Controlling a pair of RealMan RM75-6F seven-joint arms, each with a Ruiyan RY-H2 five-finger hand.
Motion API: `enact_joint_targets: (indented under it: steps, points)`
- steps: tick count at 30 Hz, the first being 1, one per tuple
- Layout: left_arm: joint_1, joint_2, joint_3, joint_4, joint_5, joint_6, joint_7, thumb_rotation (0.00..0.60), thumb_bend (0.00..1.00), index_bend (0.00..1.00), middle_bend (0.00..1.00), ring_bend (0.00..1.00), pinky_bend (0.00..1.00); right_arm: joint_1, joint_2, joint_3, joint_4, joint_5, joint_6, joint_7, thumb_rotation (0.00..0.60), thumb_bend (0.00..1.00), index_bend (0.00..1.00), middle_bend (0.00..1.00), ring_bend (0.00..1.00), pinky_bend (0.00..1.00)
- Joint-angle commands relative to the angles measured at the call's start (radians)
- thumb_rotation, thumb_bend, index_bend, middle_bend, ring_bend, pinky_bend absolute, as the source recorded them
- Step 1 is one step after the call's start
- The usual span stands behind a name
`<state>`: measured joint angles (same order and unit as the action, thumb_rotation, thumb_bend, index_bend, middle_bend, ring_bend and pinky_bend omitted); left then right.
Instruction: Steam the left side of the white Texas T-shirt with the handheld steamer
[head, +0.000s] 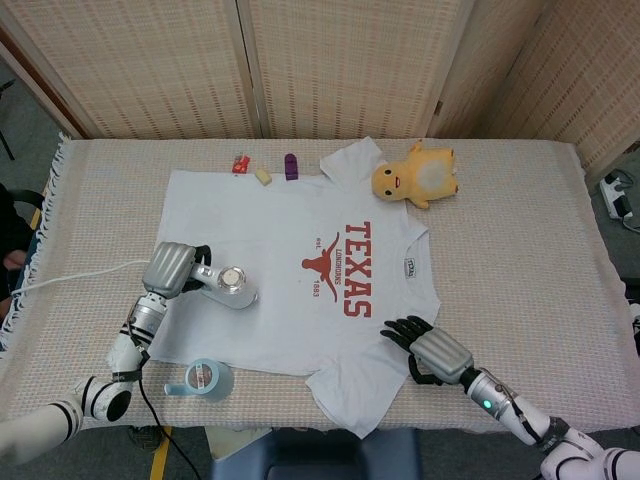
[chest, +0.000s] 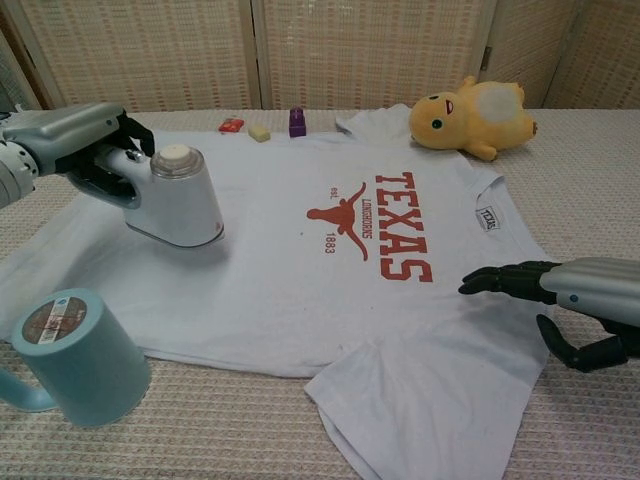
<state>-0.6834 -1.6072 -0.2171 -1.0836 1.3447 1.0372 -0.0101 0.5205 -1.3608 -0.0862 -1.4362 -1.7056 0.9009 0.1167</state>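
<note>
The white Texas T-shirt lies flat on the table, red print near its middle. My left hand grips the handle of the white handheld steamer, whose head is over the shirt's left part, close to the cloth. A white cord trails off to the left. My right hand has its fingers spread, holds nothing, and its fingertips rest on the shirt's lower right edge near the sleeve.
A light blue mug stands by the shirt's front left corner. A yellow plush toy lies at the collar side. Small red, cream and purple items sit along the shirt's far edge.
</note>
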Motion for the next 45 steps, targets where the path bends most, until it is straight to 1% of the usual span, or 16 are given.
enact_joint_targets:
  steps: [1, 5, 10, 14, 19, 26, 36, 39, 41, 45]
  points:
    - [-0.007, -0.035, -0.005, 0.038, -0.015, 0.010, 0.022, 0.600, 0.55, 0.90, 1.00, 0.87, 0.77, 0.013, -0.025, -0.007, 0.019, 0.011, -0.020, -0.012, 0.354, 0.91, 0.00, 0.00, 0.00, 0.00]
    - [-0.014, -0.063, -0.001, 0.071, -0.026, -0.006, 0.022, 0.600, 0.55, 0.90, 1.00, 0.87, 0.77, 0.022, -0.049, -0.011, 0.039, 0.021, -0.030, -0.017, 0.354, 0.92, 0.00, 0.00, 0.00, 0.00]
    - [-0.018, -0.089, 0.017, 0.120, -0.011, 0.000, 0.024, 0.600, 0.55, 0.90, 1.00, 0.87, 0.77, 0.028, -0.058, -0.017, 0.045, 0.033, -0.034, -0.024, 0.353, 0.93, 0.00, 0.00, 0.00, 0.00]
    - [-0.007, -0.106, 0.041, 0.204, 0.000, -0.004, 0.003, 0.600, 0.55, 0.90, 1.00, 0.87, 0.77, 0.033, -0.056, -0.021, 0.037, 0.043, -0.038, -0.031, 0.353, 0.94, 0.00, 0.00, 0.00, 0.00]
    - [0.029, -0.117, 0.070, 0.297, 0.005, 0.000, -0.047, 0.600, 0.55, 0.89, 1.00, 0.86, 0.77, 0.037, -0.046, -0.027, 0.027, 0.049, -0.034, -0.039, 0.352, 0.95, 0.00, 0.00, 0.00, 0.00]
    - [0.079, -0.114, 0.095, 0.405, 0.002, -0.010, -0.103, 0.600, 0.55, 0.89, 1.00, 0.86, 0.77, 0.045, -0.039, -0.033, 0.018, 0.059, -0.038, -0.048, 0.353, 0.96, 0.00, 0.00, 0.00, 0.00]
    - [0.143, -0.076, 0.097, 0.530, -0.032, -0.054, -0.152, 0.600, 0.55, 0.89, 1.00, 0.86, 0.77, 0.048, -0.033, -0.039, 0.008, 0.068, -0.028, -0.060, 0.352, 0.97, 0.00, 0.00, 0.00, 0.00]
    - [0.160, -0.058, 0.087, 0.542, -0.043, -0.055, -0.172, 0.600, 0.55, 0.89, 1.00, 0.86, 0.77, 0.046, -0.029, -0.040, 0.004, 0.070, -0.023, -0.063, 0.350, 0.97, 0.00, 0.00, 0.00, 0.00]
    - [0.170, -0.041, 0.073, 0.526, -0.052, -0.037, -0.197, 0.600, 0.55, 0.89, 1.00, 0.86, 0.77, 0.045, -0.027, -0.043, 0.003, 0.072, -0.020, -0.065, 0.351, 0.97, 0.00, 0.00, 0.00, 0.00]
    - [0.179, 0.004, 0.033, 0.406, -0.058, 0.035, -0.254, 0.600, 0.55, 0.90, 1.00, 0.86, 0.77, 0.044, -0.027, -0.047, 0.002, 0.073, -0.019, -0.064, 0.352, 0.97, 0.00, 0.00, 0.00, 0.00]
